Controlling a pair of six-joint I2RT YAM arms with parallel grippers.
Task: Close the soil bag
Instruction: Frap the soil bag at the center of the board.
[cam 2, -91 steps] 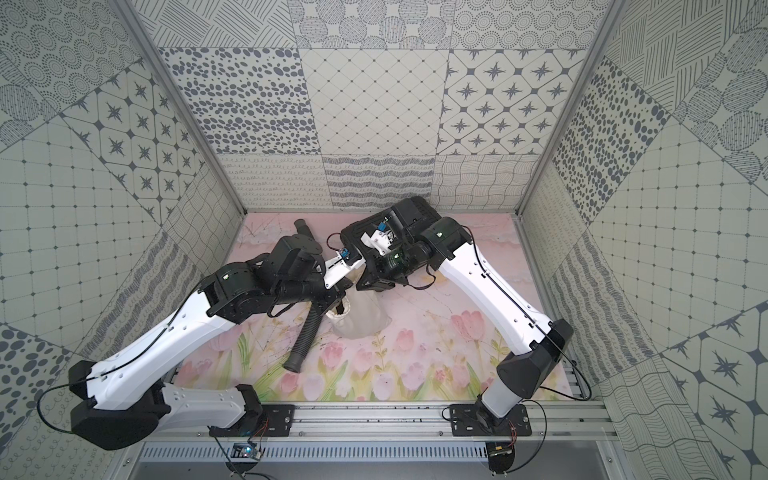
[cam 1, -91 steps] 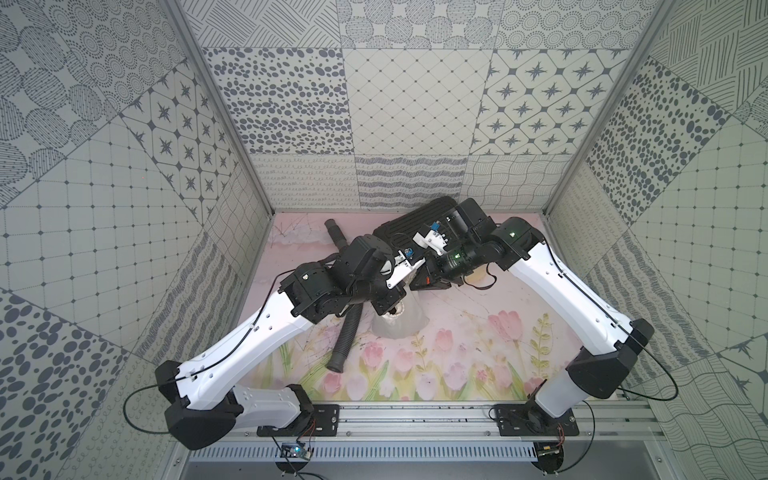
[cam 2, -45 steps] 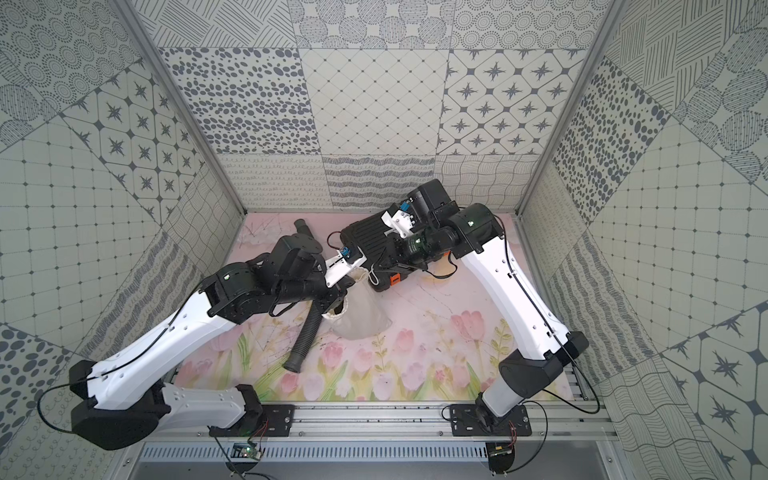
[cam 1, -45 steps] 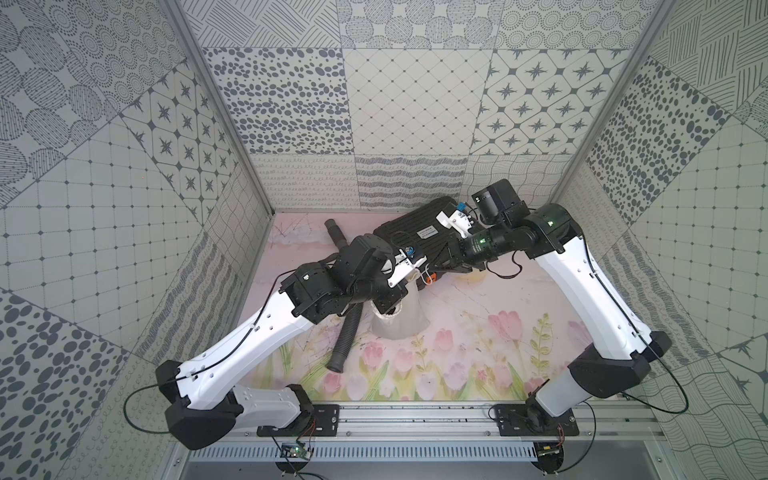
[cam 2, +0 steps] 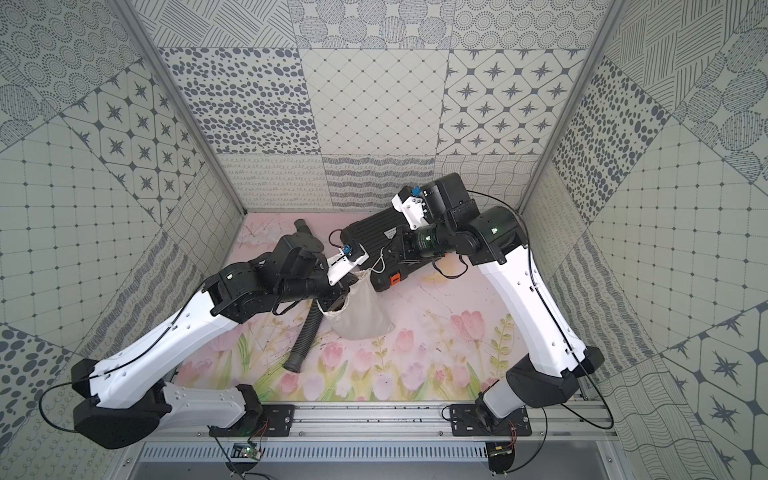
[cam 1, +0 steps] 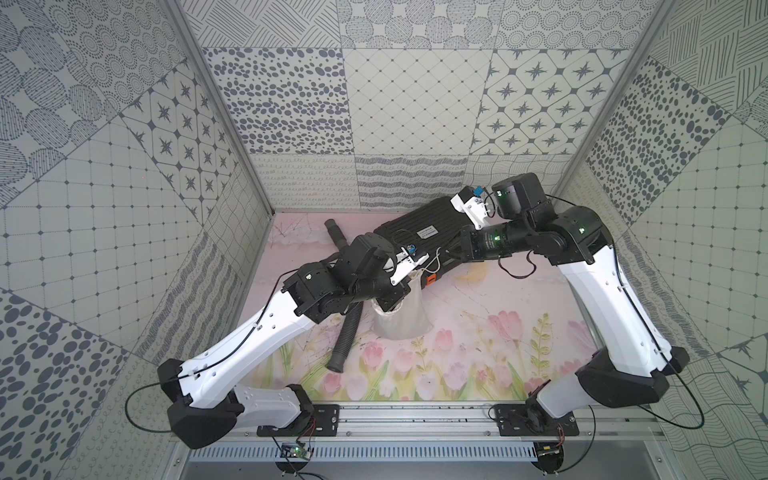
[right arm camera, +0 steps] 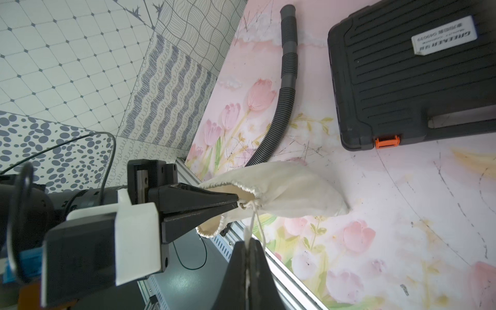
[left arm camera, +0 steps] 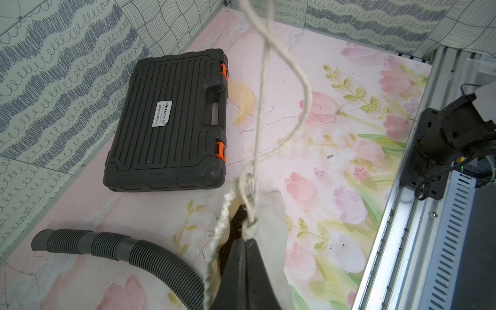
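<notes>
Left end effector (left arm camera: pixel 245 243) clamps soil bag (right arm camera: pixel 290 188) at its mouth; right end effector (right arm camera: pixel 249 243) pinches cord (left arm camera: pixel 309 99).

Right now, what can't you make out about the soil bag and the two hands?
Mouth of the soil bag: covered by the left arm in both top views.
Upper end of the cord: cut off by the frame edge in the left wrist view.
Tips of the right hand: lost against the black case in a top view.
Depth of the soil: only a dark sliver shows, left wrist view.
</notes>
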